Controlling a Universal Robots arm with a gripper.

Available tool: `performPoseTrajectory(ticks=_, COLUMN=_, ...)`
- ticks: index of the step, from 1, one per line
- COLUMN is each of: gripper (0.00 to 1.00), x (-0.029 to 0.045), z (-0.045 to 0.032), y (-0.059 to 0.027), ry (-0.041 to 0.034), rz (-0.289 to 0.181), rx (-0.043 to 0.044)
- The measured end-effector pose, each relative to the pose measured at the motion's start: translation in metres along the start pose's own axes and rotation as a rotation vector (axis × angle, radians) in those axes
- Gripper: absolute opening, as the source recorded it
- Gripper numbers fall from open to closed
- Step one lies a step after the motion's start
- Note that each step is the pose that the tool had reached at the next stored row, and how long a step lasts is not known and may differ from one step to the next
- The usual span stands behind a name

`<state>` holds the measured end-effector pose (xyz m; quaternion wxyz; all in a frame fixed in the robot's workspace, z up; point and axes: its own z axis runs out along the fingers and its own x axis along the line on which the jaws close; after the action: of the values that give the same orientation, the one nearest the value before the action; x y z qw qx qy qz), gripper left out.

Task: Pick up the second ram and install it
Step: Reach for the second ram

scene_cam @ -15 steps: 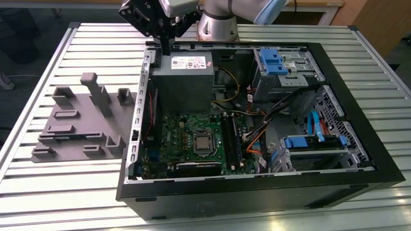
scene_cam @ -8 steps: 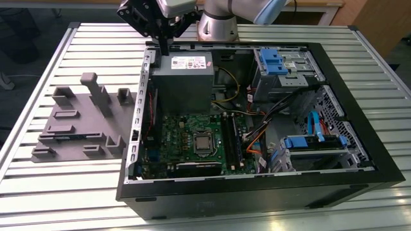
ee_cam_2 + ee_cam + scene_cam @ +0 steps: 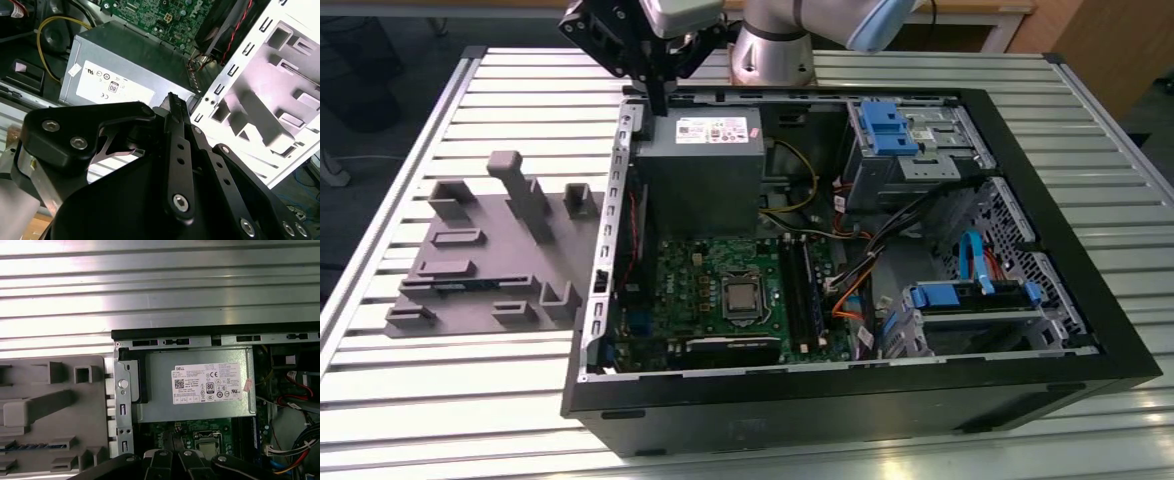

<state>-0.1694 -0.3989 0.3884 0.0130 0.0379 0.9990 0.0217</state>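
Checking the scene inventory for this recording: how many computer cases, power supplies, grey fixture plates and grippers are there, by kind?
computer case: 1
power supply: 1
grey fixture plate: 1
gripper: 1
Total: 4

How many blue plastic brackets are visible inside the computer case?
2. The first blue bracket tops the drive bay nearest the arm; the second blue bracket fronts the drive cage nearer the camera. More may be hidden.
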Motion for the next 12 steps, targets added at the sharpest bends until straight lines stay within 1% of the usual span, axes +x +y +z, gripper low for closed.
performPoseTrajectory(ticks=12, gripper=0.11, x=0.0041, z=0.0006, y=-0.0003, ry=0.0, rz=0.0, rx=0.0)
